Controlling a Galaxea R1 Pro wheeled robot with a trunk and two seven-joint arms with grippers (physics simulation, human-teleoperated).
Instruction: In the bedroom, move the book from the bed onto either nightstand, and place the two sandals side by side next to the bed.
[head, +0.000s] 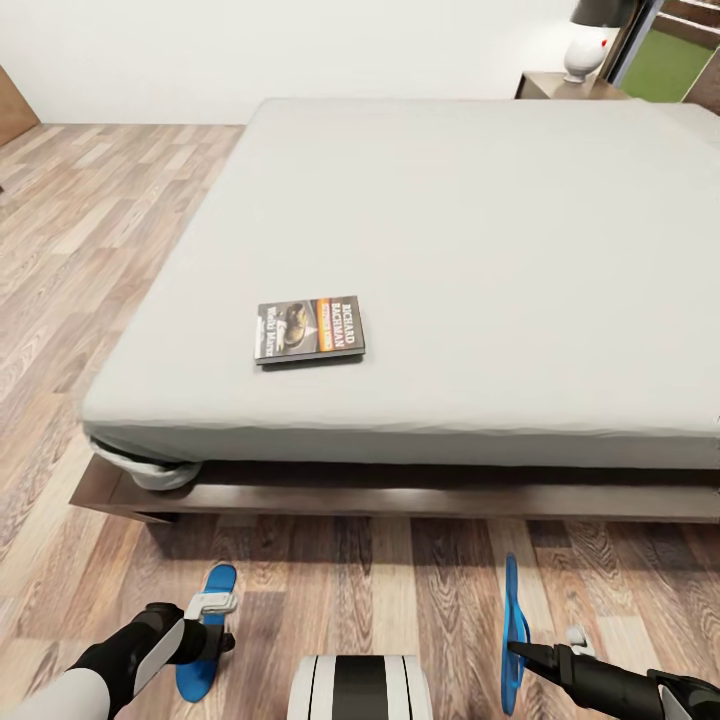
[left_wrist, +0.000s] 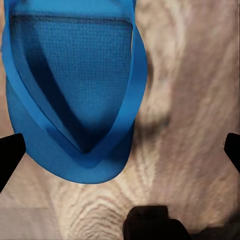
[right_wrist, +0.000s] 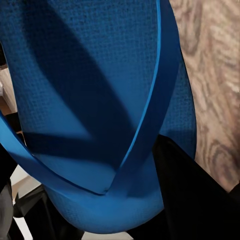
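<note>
The book (head: 310, 329) is seen lying flat on the bed (head: 480, 250), near the mattress corner closest to the robot, so that part of the task is judged not yet done. A nightstand (head: 560, 86) is glimpsed beyond the bed's far corner, with a white lamp base (head: 586, 52) on it.

Both sandals are found on or just above the plank floor (head: 380, 580) in front of the bed frame. The left sandal (head: 203, 640) lies flat beneath the left gripper (head: 212, 622). In the left wrist view its sole and thong strap (left_wrist: 75, 100) are seen from above, offset to one side, with the dark fingertips (left_wrist: 10, 155) spread wide at either edge of the picture and touching nothing: the jaws are apart, and the sandal is judged to have been set down or not yet grasped.

The right sandal (head: 513, 630) is held on edge, its sole turned sideways, by the right gripper (head: 522, 648). In the right wrist view the sandal (right_wrist: 100, 100) is seen close up with a dark finger (right_wrist: 190, 200) pressed against it, so the jaws are judged to be clamped on it. An edge-on hold suits a thin sole, but the sandal must be laid flat before release. The two sandals are well apart, so the right one is probably to be brought beside the left.
</note>
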